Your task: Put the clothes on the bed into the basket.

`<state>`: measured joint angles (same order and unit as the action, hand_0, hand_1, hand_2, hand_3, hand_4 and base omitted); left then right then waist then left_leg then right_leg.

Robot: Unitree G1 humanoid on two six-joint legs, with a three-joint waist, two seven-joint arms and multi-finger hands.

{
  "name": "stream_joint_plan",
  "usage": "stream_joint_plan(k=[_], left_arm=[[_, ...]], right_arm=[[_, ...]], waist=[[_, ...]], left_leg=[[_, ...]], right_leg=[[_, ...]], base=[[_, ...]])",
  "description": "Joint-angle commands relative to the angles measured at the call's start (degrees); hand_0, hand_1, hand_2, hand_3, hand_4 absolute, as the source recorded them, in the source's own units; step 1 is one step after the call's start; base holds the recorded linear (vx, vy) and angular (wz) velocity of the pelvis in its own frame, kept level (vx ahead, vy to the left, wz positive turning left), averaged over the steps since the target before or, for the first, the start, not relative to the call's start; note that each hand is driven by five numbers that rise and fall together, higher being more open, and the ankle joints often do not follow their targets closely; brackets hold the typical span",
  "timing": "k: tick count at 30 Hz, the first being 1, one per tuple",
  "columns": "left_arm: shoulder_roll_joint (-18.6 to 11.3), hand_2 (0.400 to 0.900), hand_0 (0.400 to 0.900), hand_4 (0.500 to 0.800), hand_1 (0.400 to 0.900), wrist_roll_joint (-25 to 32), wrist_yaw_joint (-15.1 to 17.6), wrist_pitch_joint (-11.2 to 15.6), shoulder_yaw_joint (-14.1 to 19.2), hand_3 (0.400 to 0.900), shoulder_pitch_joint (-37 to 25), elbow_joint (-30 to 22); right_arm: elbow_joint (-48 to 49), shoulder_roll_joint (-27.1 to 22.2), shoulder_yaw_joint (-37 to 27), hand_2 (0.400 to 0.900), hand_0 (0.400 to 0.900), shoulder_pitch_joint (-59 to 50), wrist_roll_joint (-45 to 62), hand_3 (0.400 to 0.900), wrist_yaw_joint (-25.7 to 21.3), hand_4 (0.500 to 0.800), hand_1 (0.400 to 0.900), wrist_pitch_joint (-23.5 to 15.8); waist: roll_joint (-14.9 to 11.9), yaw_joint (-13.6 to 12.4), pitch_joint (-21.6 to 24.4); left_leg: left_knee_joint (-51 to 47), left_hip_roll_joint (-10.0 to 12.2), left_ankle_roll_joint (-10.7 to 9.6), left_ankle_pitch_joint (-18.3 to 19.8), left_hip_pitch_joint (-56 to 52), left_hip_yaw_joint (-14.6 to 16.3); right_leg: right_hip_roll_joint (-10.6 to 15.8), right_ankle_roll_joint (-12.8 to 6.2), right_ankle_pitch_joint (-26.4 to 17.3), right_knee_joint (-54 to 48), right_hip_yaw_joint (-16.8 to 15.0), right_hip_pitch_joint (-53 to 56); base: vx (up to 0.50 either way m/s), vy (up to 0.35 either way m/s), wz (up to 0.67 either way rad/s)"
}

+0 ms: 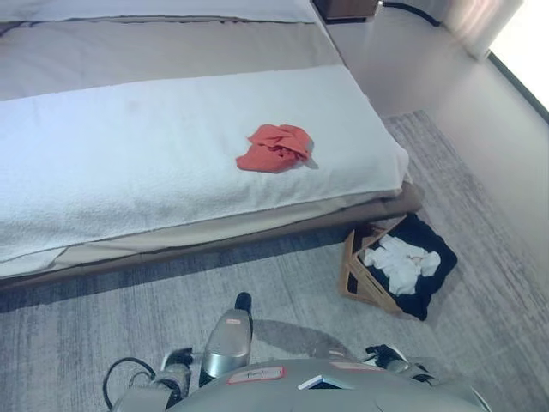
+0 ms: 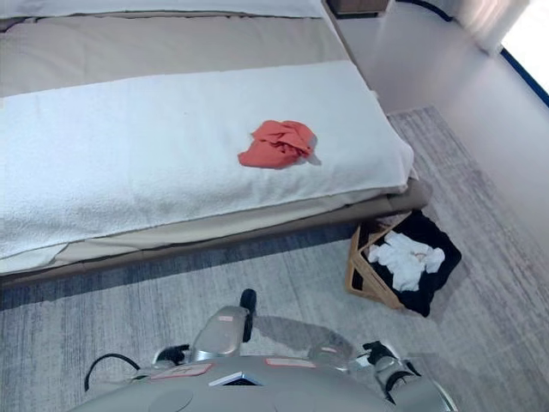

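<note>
No legible writing or label appears on any item in either view, apart from the labels on the robot itself.

The bed serves as the reference. A crumpled red-orange garment lies on the white cover of the bed, toward its right end and near the front edge. Beyond the white cover, a beige band of bedding runs across the bed.

The basket stands on the grey carpet just off the front right corner of the bed. It has a wooden frame and a dark liner, and white clothing lies inside it.

The left hand shows as a dark tip beyond the silver forearm, over the carpet in front of the bed and well apart from the garment. The state of its fingers cannot be determined. The right hand shows only partly at the lower edge, near the basket side, well apart from the garment; its fingers cannot be determined either.
</note>
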<state>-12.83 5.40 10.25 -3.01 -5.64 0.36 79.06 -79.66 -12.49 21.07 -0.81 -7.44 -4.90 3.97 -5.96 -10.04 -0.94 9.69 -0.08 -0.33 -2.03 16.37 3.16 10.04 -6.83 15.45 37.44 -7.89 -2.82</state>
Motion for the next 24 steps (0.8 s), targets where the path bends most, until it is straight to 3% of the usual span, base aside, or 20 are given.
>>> stream_joint_plan(k=[1, 2, 3, 4, 6, 10, 14, 16, 19, 20, 21, 22, 24], left_arm=[[-2.6, 0.9, 0.9, 0.8, 0.9, 0.2, -0.9, -0.4, -0.7, 0.9, -1.2, -0.1], [-2.7, 0.9, 0.9, 0.8, 0.9, 0.1, -1.0, -0.4, -0.7, 0.9, -1.4, 0.0], [-2.8, 0.9, 0.9, 0.8, 0.9, -0.1, -1.3, -0.3, -0.8, 0.9, -1.5, 0.2], [-2.7, 0.9, 0.9, 0.8, 0.9, -0.4, -1.5, -0.3, -0.8, 0.9, -1.6, 0.2], [-2.4, 0.9, 0.9, 0.8, 0.9, -0.8, -1.8, -0.4, -0.9, 0.9, -1.7, 0.5], [-1.8, 0.9, 0.9, 0.8, 0.9, -2.5, -2.4, -0.2, -0.6, 0.9, -1.8, 1.5], [-1.6, 0.9, 0.9, 0.8, 0.9, -2.4, -2.7, -0.2, 0.8, 0.9, -0.7, 2.3], [-1.5, 0.9, 0.9, 0.8, 0.9, -2.1, -2.5, -0.4, 1.3, 0.9, -0.3, 2.6], [-1.3, 0.9, 0.9, 0.8, 0.9, -2.4, -1.5, -0.5, 0.8, 0.9, 0.0, 2.4], [-1.1, 0.9, 0.9, 0.8, 0.9, -2.6, -1.2, -0.3, 0.4, 0.9, -0.2, 1.8], [-1.2, 0.9, 0.9, 0.8, 0.9, -4.0, -2.5, 0.1, -2.1, 0.9, -0.5, 2.0], [0.2, 0.9, 0.9, 0.8, 0.9, -3.2, -2.1, 0.2, -2.6, 0.9, -0.4, 0.1], [1.2, 0.9, 0.9, 0.8, 0.9, -1.6, -0.5, -0.2, -3.0, 0.9, -1.2, -0.5]], right_arm=[[4.1, -4.4, -3.1, 0.9, 0.9, -4.2, 2.3, 0.9, -1.6, 0.8, 0.9, -1.3], [3.5, -4.4, -3.6, 0.9, 0.9, -3.6, 2.8, 0.9, -1.8, 0.8, 0.9, -1.1], [2.9, -4.4, -4.0, 0.9, 0.9, -3.1, 3.1, 0.9, -1.8, 0.8, 0.9, -1.1], [2.5, -4.3, -4.3, 0.9, 0.9, -2.7, 3.3, 0.9, -1.8, 0.8, 0.9, -0.9], [2.2, -4.5, -4.8, 0.9, 0.9, -2.1, 3.3, 0.9, -1.9, 0.8, 0.9, -0.6], [2.1, -4.4, -5.6, 0.9, 0.9, -1.5, 3.5, 0.9, -1.6, 0.8, 0.9, -0.3], [2.5, -4.8, -4.7, 0.9, 0.9, -1.9, 2.2, 0.9, -1.2, 0.8, 0.9, -0.2], [3.1, -5.0, -4.1, 0.9, 0.9, -2.5, 1.5, 0.9, -1.4, 0.8, 0.9, -0.1], [3.1, -5.7, -2.4, 0.9, 0.9, -3.5, -0.6, 0.9, -1.8, 0.8, 0.9, -0.1], [3.3, -6.1, -2.1, 0.9, 0.9, -3.5, -0.8, 0.9, -2.1, 0.8, 0.9, -0.5], [-0.5, -9.7, -0.4, 0.9, 0.9, -16.2, 0.9, 0.9, -0.5, 0.8, 0.9, 0.2], [8.2, -9.5, 1.2, 0.9, 0.9, -11.9, -1.4, 0.9, -2.3, 0.8, 0.9, -0.5], [10.4, -8.8, 2.5, 0.9, 0.9, -10.3, -3.7, 0.9, -5.1, 0.8, 0.9, -1.2]], waist=[[2.1, 2.5, -4.1], [3.4, 3.5, -4.7], [4.0, 5.0, -6.0], [5.1, 5.5, -6.1], [4.9, 7.5, -7.2], [3.9, 10.4, -8.0], [3.5, 11.0, -8.4], [2.7, 10.5, -8.2], [2.8, 10.4, -6.1], [3.0, 10.5, -6.3], [3.4, 8.2, -6.0], [3.2, 8.5, -7.1], [2.6, 8.0, -9.3]], left_leg=[[-10.1, -0.9, 0.4, -8.9, -1.7, -3.1], [-11.0, -0.9, 0.6, -8.5, -3.8, -3.9], [-12.3, -1.2, 0.6, -7.9, -7.0, -5.1], [-12.8, -0.4, 0.5, -7.1, -8.8, -5.6], [-14.0, -0.9, -0.1, -5.5, -12.9, -6.5], [-14.7, -1.8, -0.5, -2.0, -18.4, -8.3], [-14.7, -1.9, -0.7, 1.5, -23.3, -10.2], [-14.7, -1.8, -1.1, 3.6, -25.0, -10.7], [-14.0, 2.1, -2.7, 5.1, -27.8, -11.4], [-10.2, 2.4, -3.0, 5.3, -26.5, -11.9], [-4.8, 2.1, -3.6, 4.5, -24.6, -13.3], [1.2, 1.8, -3.9, 3.0, -21.3, -13.1], [8.8, -0.9, -3.6, 1.1, -14.8, -13.2]], right_leg=[[-5.9, 0.57, -20.8, -12.7, 4.7, 6.7], [-7.0, 0.97, -19.3, -13.3, 6.4, 4.4], [-6.7, 1.93, -14.5, -14.2, 9.7, 2.2], [-6.5, 2.42, -12.4, -17.3, 12.4, 0.2], [-4.9, 1.57, -14.4, -26.6, 15.3, -2.2], [-3.4, -1.49, -24.0, -39.3, 12.3, -7.5], [-2.6, -2.72, -27.2, -38.9, 9.3, -10.3], [-2.1, -2.44, -27.3, -37.6, 10.1, -9.7], [-3.8, -0.8, -24.7, -33.5, 11.2, -9.0], [-4.0, -0.1, -23.7, -32.9, 11.8, -8.2], [-3.5, 0.51, -22.8, -33.1, 14.0, -6.3], [-3.5, 0.87, -22.3, -33.1, 14.5, -5.1], [-3.4, 2.15, -21.8, -33.9, 14.7, -3.8]], base=[[0.44, 0.201, 0.54], [0.43, 0.137, 0.6], [0.41, 0.09, 0.47], [0.42, 0.02, 0.46], [0.4, -0.053, 0.35], [0.4, -0.102, 0.41], [0.32, -0.162, 0.14], [0.36, -0.311, 0.11], [0.37, -0.329, 0.46], [0.38, -0.298, 0.92], [0.24, -0.276, 0.8], [0.14, -0.254, 0.47], [-0.02, -0.196, -0.09]])
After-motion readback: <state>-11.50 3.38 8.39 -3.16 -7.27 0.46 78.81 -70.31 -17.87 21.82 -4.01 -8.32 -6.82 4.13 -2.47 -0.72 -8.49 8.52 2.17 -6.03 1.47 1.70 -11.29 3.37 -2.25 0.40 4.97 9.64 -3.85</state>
